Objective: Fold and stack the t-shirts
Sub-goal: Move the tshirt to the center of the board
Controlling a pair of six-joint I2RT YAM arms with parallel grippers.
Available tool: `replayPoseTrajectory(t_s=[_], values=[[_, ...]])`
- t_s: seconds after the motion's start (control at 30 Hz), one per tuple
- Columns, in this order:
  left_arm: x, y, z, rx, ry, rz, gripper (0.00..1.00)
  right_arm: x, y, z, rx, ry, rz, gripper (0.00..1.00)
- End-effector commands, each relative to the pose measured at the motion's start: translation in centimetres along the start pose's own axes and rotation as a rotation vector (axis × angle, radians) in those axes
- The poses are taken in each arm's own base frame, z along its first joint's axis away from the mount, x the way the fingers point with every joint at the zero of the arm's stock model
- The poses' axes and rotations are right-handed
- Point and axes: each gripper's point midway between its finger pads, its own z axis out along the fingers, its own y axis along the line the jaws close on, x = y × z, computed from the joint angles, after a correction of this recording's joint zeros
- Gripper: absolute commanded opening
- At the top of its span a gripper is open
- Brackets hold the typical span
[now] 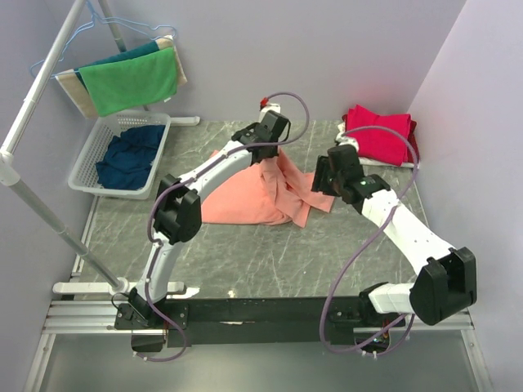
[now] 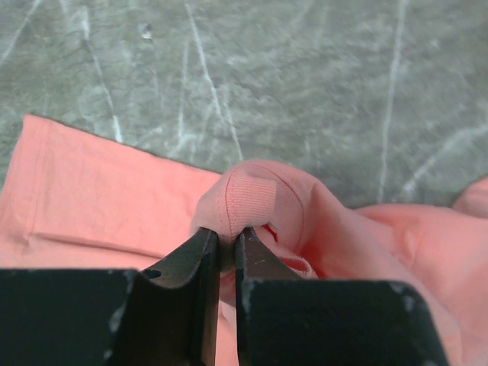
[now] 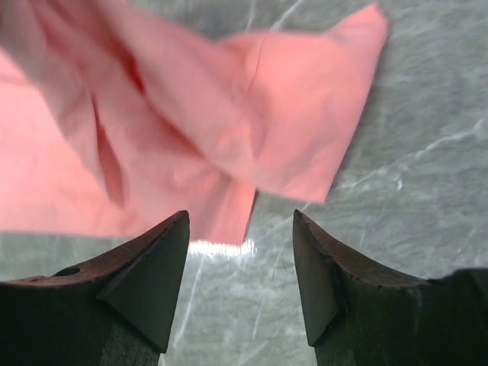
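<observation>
Overhead view of a grey marble-patterned table [image 1: 270, 261] with two robot arms reaching in from the near edge. A salmon tee [image 1: 245, 200] lies crumpled at the middle of the table, part spread flat and part bunched.

The left gripper [image 2: 226, 240] pinches a small fold of the salmon tee near its far edge. Its jaws are almost together, with only the cloth between them. The right gripper [image 3: 240, 229] hovers just above a loose pointed corner on the tee's right side. Its jaws are wide and hold nothing.

A red stack [image 1: 380, 135] of folded tees sits in the far right corner, well apart from the salmon tee. At far left, a white basket [image 1: 82, 167] holds a heap of dark blue cloth [image 1: 127, 155], possibly more tees; the pictures do not settle it. A green cloth [image 1: 131, 82] hangs on a rack behind the basket.

The task looks partly done. Some tees are folded and stacked. The salmon tee is not yet flattened or folded, and the basket's contents seem untouched.
</observation>
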Motion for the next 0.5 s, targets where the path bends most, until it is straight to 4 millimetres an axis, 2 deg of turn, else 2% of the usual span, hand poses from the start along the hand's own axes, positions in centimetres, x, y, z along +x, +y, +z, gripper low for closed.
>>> replayPoseTrajectory(t_s=[0.0, 0.13, 0.23, 0.27, 0.33, 0.37, 0.43, 0.47], values=[[-6.7, 0.6, -0.8, -0.005, -0.185, -0.118, 0.01, 1.7, 1.3, 0.2, -0.036, 0.021, -0.111, 0.64], [-9.0, 0.6, -0.9, 0.014, -0.247, -0.130, 0.01, 3.6, 3.2, 0.5, -0.094, 0.054, -0.187, 0.64], [-9.5, 0.4, 0.0, 0.020, -0.259, -0.121, 0.06, 5.0, 3.8, 1.4, -0.092, 0.103, -0.244, 0.64], [-9.5, 0.4, 0.3, 0.015, -0.259, -0.118, 0.22, 5.5, 4.1, 1.6, -0.091, 0.118, -0.265, 0.64], [-9.0, 0.4, 1.1, 0.004, -0.252, -0.108, 0.71, 6.3, 3.8, 2.6, -0.050, 0.147, -0.303, 0.64], [-8.9, 0.6, 1.3, -0.003, -0.251, -0.105, 0.86, 6.6, 3.9, 2.9, -0.041, 0.153, -0.317, 0.64], [-8.2, 1.1, 1.6, -0.021, -0.243, -0.096, 0.93, 6.8, 3.9, 3.8, -0.021, 0.160, -0.330, 0.63], [-8.7, 1.7, 1.2, -0.043, -0.261, -0.103, 0.99, 6.7, 3.9, 4.0, -0.014, 0.156, -0.330, 0.63]])
